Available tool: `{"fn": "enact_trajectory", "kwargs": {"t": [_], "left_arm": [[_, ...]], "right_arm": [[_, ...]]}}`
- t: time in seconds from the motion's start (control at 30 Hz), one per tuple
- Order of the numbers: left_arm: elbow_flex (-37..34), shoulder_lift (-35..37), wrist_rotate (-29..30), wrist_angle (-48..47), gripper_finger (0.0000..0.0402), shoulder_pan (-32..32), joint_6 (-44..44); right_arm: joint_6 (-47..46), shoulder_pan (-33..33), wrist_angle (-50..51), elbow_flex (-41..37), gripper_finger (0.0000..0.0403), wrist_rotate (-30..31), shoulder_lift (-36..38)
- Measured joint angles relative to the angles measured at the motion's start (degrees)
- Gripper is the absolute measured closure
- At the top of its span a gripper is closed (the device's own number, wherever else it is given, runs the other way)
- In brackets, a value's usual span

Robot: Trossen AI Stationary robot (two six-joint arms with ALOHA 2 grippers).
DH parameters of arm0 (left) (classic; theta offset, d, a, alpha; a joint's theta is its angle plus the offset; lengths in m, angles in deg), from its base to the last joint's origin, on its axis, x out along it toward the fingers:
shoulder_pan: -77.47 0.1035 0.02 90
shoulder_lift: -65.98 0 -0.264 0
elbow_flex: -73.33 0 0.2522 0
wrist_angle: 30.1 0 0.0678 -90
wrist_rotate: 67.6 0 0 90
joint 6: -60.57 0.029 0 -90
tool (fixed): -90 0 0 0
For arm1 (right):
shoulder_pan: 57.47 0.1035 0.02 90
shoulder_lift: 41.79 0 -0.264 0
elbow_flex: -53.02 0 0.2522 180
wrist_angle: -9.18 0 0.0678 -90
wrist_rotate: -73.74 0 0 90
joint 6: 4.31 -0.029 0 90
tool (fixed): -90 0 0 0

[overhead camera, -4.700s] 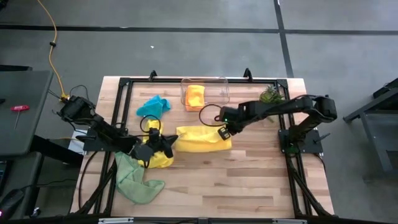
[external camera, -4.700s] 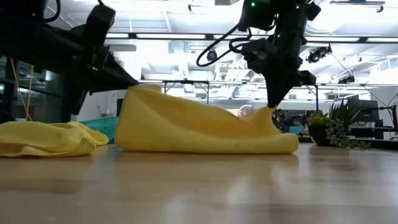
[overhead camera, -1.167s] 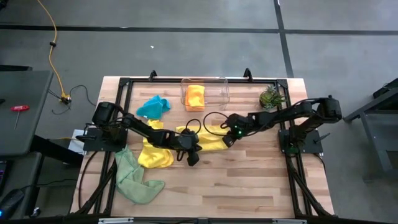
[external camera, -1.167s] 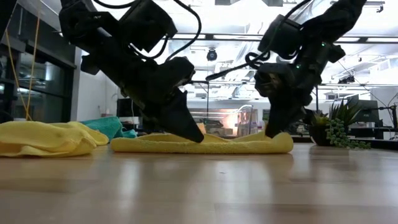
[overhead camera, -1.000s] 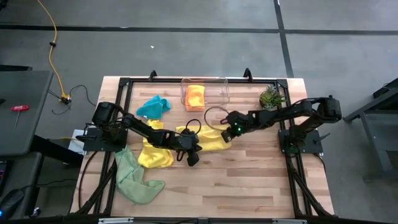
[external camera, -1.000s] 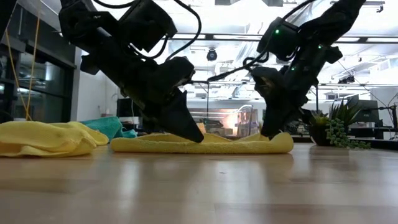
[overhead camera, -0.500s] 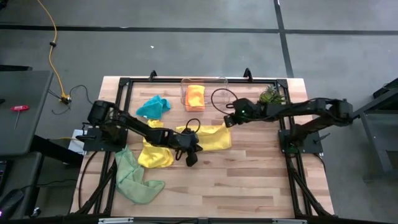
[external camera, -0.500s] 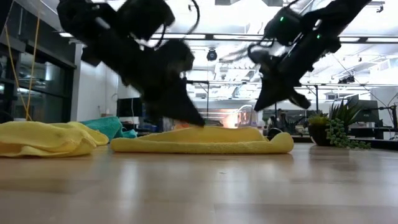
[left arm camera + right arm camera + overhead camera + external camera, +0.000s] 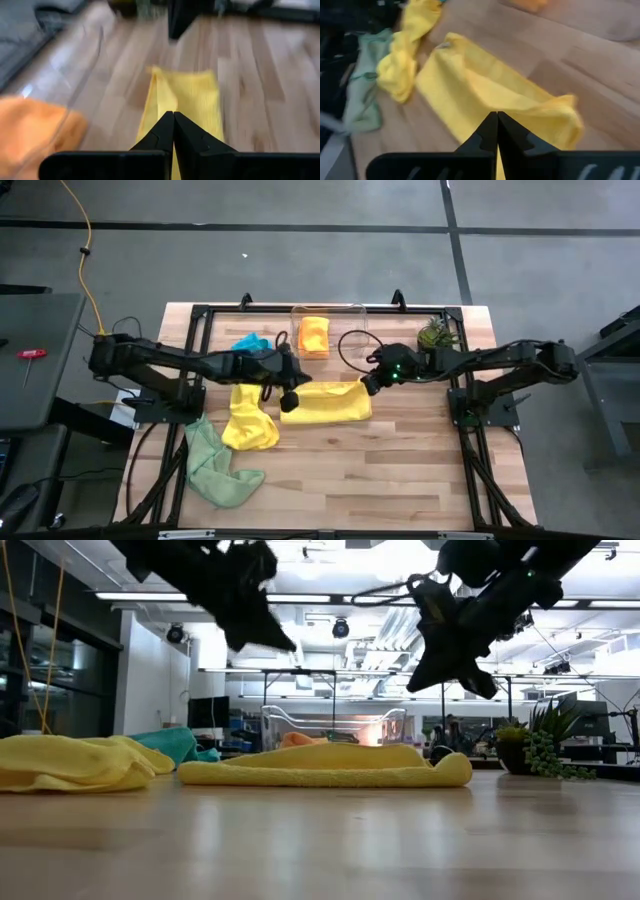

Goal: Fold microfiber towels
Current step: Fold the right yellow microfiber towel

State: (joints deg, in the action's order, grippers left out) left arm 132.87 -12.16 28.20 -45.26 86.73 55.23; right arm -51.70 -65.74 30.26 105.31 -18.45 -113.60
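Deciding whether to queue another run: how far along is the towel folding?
Done: orange towel in the clear bin; one yellow towel lies folded flat. In hand: nothing, left gripper and right gripper shut, lifted above it. Left: crumpled yellow towel, green towel, teal towel.

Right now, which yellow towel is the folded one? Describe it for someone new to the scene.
Start at the clear plastic bin at the table's far edge. Just in front of it lies the folded yellow towel, a flat neat rectangle. The other yellow towel, to its left, is crumpled.
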Motion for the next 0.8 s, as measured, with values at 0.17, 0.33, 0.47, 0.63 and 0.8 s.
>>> {"fn": "enact_trajectory", "kwargs": {"t": [0.17, 0.33, 0.47, 0.63, 0.8], "left_arm": [[-0.13, -3.63, -2.62, -4.83, 0.0402, 0.32, 0.15], [-0.07, -7.86, -2.57, -5.30, 0.0402, -0.37, 0.65], [-0.11, -11.00, -1.87, -5.74, 0.0402, 0.68, 0.63], [-0.08, -13.35, -1.57, -6.46, 0.0402, 2.32, 0.65], [-0.08, -14.67, -1.90, -12.13, 0.0401, 3.93, 3.48]], "right_arm": [[1.39, 3.93, -1.00, 0.04, 0.0402, -3.00, -1.85], [-0.09, 8.40, -2.96, 0.07, 0.0403, -1.92, -8.23], [-3.35, 10.62, -5.68, 0.04, 0.0403, 1.29, -14.30], [-6.81, 11.07, -9.72, 0.04, 0.0403, 3.28, -18.95], [-9.43, 11.25, -9.88, 0.00, 0.0403, 3.27, -21.61]]}}
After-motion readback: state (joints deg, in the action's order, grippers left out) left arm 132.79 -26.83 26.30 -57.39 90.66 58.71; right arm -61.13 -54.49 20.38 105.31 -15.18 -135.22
